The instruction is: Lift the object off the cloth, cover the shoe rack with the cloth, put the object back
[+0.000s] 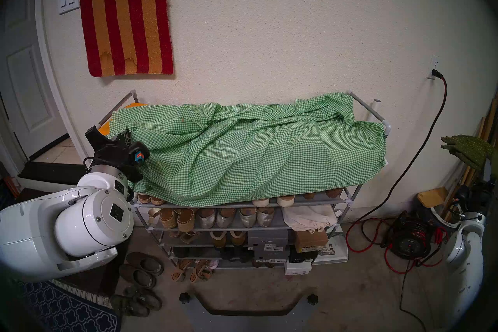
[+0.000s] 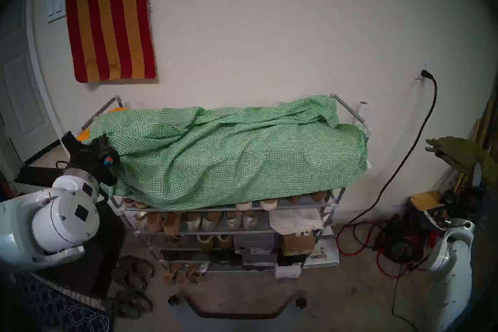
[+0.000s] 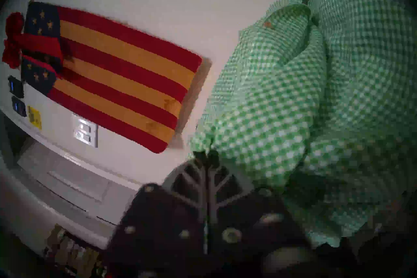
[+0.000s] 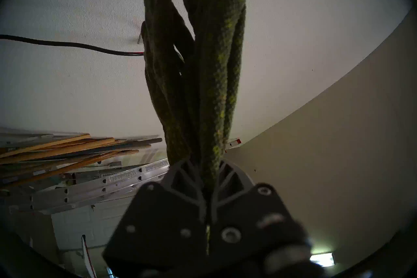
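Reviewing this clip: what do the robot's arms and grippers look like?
Both arms are glossy white rounded shells; the left arm shows black square insets and screws. The left gripper is black with thin black cables and an orange-and-teal tag. Its fingers are grey, ribbed lattice.

Even, soft indoor light; dim, blocky, blurred wrist views; dark fisheye rims, curved edges throughout.

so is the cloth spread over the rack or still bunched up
Spread but rumpled: the cloth covers the rack top from end to end and hangs over the front, with thick folds along the back. The left gripper pinches one edge.
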Available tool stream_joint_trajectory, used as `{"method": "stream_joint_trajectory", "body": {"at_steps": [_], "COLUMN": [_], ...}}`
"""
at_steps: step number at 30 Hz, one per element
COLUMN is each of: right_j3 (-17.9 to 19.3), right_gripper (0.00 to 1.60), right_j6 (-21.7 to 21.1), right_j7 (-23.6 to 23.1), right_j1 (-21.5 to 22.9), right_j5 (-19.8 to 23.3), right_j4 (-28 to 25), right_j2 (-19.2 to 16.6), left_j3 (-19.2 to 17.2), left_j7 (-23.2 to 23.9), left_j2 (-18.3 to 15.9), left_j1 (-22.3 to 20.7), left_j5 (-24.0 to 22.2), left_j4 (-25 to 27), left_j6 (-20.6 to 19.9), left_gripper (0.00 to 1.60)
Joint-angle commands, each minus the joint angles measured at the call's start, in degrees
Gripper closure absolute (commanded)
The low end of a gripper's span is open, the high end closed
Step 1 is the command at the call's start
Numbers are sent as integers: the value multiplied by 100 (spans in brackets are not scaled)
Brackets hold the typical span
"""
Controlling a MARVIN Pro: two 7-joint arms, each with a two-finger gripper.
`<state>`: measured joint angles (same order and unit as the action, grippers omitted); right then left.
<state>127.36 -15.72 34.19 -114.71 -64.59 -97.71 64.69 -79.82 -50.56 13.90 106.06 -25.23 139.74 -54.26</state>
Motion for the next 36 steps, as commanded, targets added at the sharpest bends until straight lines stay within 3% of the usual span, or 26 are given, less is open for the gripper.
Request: {"method": "stream_joint_trajectory", "body": {"at_steps": [1, 10, 20, 36], "right_j3": [-13, -12, -11, -5], "right_gripper": [160, 160, 160, 160], "right_j6": [11, 10, 10, 6], "right_j7": [-2, -2, -1, -1], "right_j1": [-13, -9, -8, -2], "right_j5": [-14, -13, -13, -9], "right_j4": [-1, -1, -1, 0], "right_j2": [-10, -7, -6, -1], "left_j3": [-447, -550, -470, 81], "left_j7": [-639, -357, -36, -61], "left_j2": [326, 515, 688, 750], "left_j1": [262, 434, 816, 1316], "left_j5": [112, 377, 303, 566], "left_j4": [26, 26, 26, 26], "left_j6": [-74, -74, -74, -74], "left_gripper": [160, 160, 160, 160]}}
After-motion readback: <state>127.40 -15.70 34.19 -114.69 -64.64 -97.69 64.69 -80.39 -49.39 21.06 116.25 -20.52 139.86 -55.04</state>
